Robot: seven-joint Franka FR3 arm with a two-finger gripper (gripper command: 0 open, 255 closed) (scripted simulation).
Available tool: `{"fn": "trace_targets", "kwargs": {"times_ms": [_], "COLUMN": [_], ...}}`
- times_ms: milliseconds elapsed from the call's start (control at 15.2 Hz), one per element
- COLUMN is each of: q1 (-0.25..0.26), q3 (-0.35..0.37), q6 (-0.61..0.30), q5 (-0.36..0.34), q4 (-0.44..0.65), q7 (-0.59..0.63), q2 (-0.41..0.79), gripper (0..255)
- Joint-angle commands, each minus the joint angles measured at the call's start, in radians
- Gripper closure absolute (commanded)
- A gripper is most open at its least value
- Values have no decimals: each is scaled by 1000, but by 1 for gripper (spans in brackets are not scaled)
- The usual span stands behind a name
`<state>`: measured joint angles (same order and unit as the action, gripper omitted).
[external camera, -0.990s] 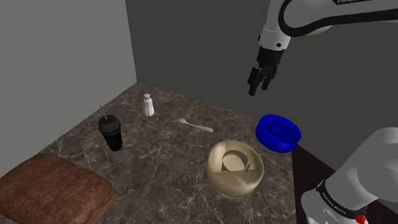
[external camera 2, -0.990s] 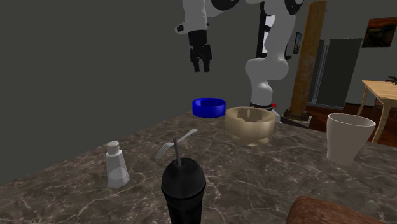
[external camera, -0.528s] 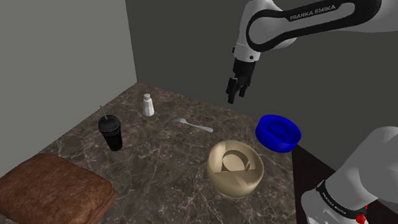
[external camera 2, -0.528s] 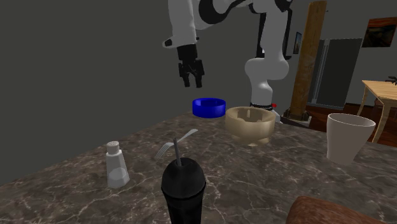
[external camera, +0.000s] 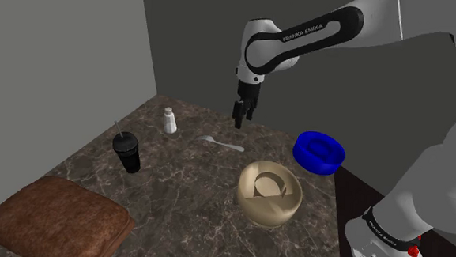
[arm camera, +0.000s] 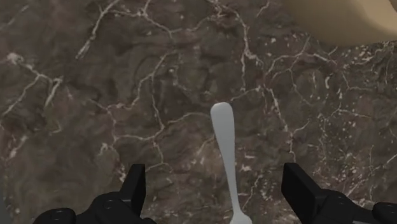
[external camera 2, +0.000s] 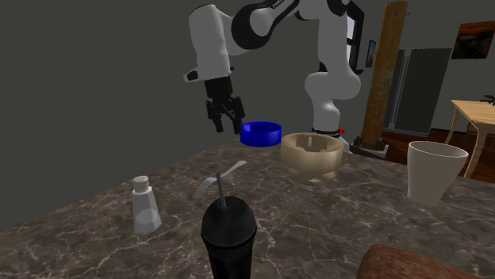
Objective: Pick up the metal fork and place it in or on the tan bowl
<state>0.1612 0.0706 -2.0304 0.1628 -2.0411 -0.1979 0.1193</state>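
Grey fork [arm camera: 224,149] is lying flat on the marble tabletop [external camera: 188,195], between shaker [external camera: 170,120] and tan bowl [external camera: 269,194] — black gripper [external camera: 239,123] is hanging above its handle, fingers [arm camera: 134,184] spread and empty, so it should be dropping straight down, handle centred, before closing.

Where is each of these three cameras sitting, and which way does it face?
Shoulder view: beside the stand, looking down over the dark marble table; shows the white arm and black gripper.
Second exterior view: low across the table, facing the arm.
Wrist view: on the hand, looking down at the pale grey fork; black fingers, apart, show.
Both exterior views share the round tan bowl.
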Motion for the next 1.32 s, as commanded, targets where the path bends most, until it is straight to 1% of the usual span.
{"fn": "trace_targets", "kwargs": {"times_ms": [0,330,858,1254], "q1": [10,37,47,47], "q3": [12,41,46,46], "q6": [-22,-39,-130,-129], "q5": [4,2,6,6], "q4": [49,194,145,146], "q7": [-22,-61,-64,-64], "q2": [75,246,286,287], "gripper": [0,0,0,0]}}
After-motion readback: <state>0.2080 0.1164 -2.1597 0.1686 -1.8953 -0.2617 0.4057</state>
